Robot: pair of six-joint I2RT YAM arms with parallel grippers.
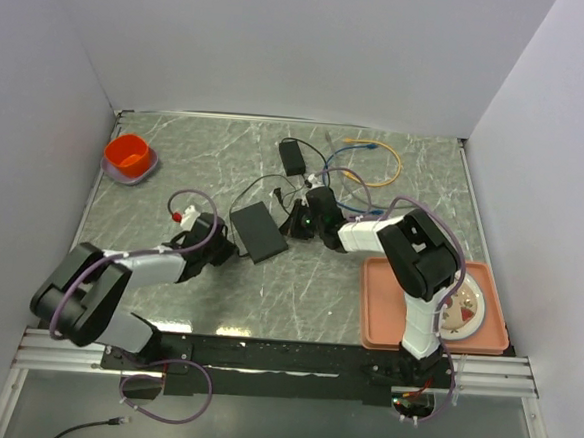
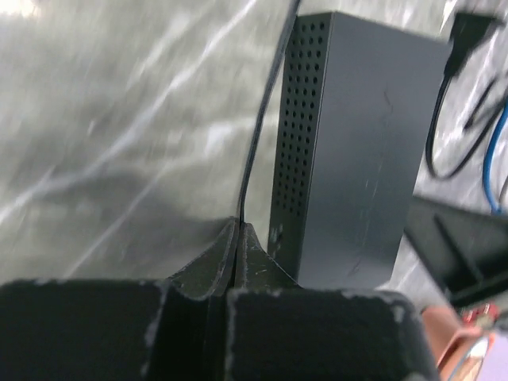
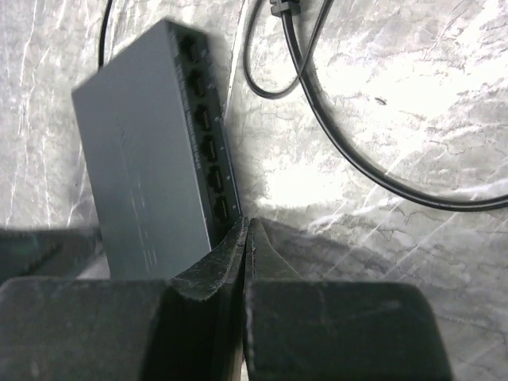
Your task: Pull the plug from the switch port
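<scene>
Switch box [image 1: 258, 232] hemmed in: left gripper [image 2: 238, 234] close beside vented side, right gripper [image 3: 246, 230] close beside port edge [image 3: 208, 151]. Thin black lead [image 2: 252, 151] hugs vented side. Cable loops [image 1: 371, 169] clutter far right. Tabletop [image 1: 175, 171] far left of box open; tray [image 1: 374, 330] blocks near right.

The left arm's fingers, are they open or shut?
Shut. In the left wrist view the fingers meet, with a thin black cable pinched between them beside the flat matte-black rectangular box.

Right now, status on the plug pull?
Left fingers shut on thin black cable beside switch. Right fingers shut, empty, by port row. Visible ports look empty. Loose black lead lies near ports.
</scene>
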